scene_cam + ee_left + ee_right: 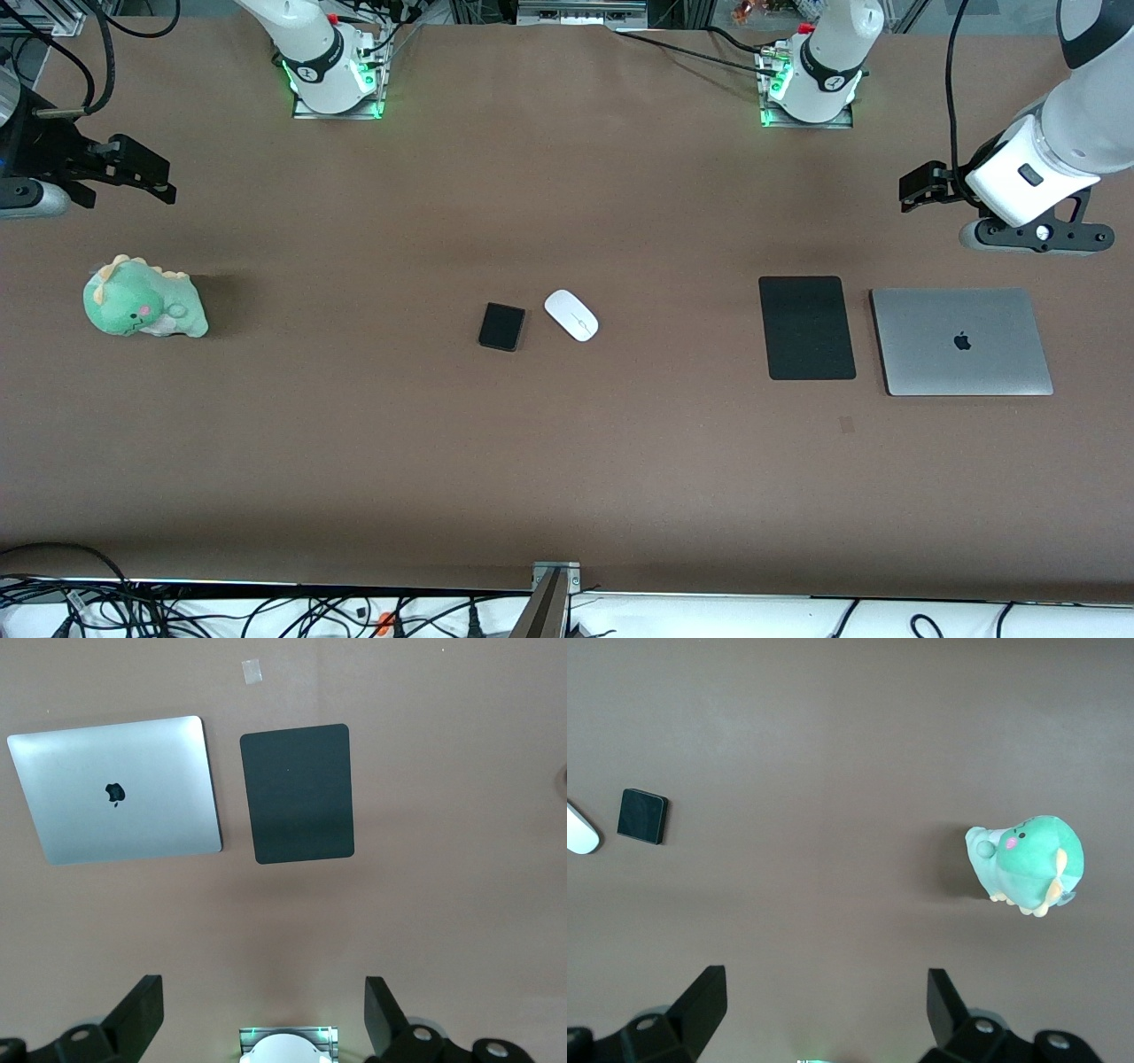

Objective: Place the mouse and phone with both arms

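**A:** Status at that frame?

**B:** Nothing was started, by my read. The mouse (570, 315) and the phone (501, 326) both lay flat on the table (567, 478), mid-table, untouched. Phone sat just beside the mouse, toward the right arm's end, not touching.

**A:** Grippers?

**B:** Left gripper (264, 1017) was up over bare table near the laptop (961, 341), fingers spread wide, empty. Right gripper (826, 1014) was over the table's edge by the plush dinosaur (144, 299), also spread wide, empty. Both hung well apart from the mouse.

**A:** Anything else near the mouse?

**B:** Black pad (806, 328) lay between the mouse and the laptop, just beside the laptop, nothing on it.

**A:** So what was left?

**B:** Everything, I'd say: both reaches, both grasps, both placements. Targets weren't shown; pad for the mouse is my guess.
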Robot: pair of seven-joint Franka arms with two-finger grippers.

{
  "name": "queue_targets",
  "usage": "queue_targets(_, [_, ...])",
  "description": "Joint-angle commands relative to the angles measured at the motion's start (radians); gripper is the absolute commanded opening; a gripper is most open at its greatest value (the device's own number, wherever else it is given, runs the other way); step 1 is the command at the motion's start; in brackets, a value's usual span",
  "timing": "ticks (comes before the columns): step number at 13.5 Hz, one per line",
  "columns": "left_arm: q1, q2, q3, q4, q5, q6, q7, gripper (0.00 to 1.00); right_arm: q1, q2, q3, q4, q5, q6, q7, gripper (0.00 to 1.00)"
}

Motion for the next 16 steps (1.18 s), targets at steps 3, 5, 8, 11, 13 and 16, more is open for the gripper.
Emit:
queue_targets(3, [-0.004, 0.006, -0.001, 0.016, -0.005, -0.022, 0.000, 1.00, -0.006, -0.007, 0.004, 0.001, 0.021, -0.015, -0.010, 1.00])
queue_targets(5, [-0.005, 0.006, -0.002, 0.016, -0.014, -0.022, 0.000, 1.00, -0.004, -0.007, 0.003, 0.000, 0.021, -0.015, -0.010, 1.00])
queue_targets(8, [-0.002, 0.006, -0.007, 0.011, -0.070, -0.018, -0.036, 1.00, -0.004, -0.007, 0.003, 0.000, 0.021, -0.015, -0.010, 1.00])
queue_targets(11, [-0.008, 0.020, -0.031, 0.011, -0.097, 0.020, -0.104, 1.00, -0.004, -0.007, 0.003, 0.000, 0.021, -0.013, -0.010, 1.00])
queue_targets(13, [-0.011, 0.038, -0.050, 0.011, -0.104, 0.044, -0.159, 1.00, -0.004, -0.007, 0.003, 0.000, 0.021, -0.013, -0.010, 1.00])
queue_targets(16, [-0.011, 0.070, -0.110, 0.014, -0.139, 0.103, -0.283, 1.00, -0.006, -0.007, 0.004, 0.000, 0.021, -0.013, -0.010, 1.00])
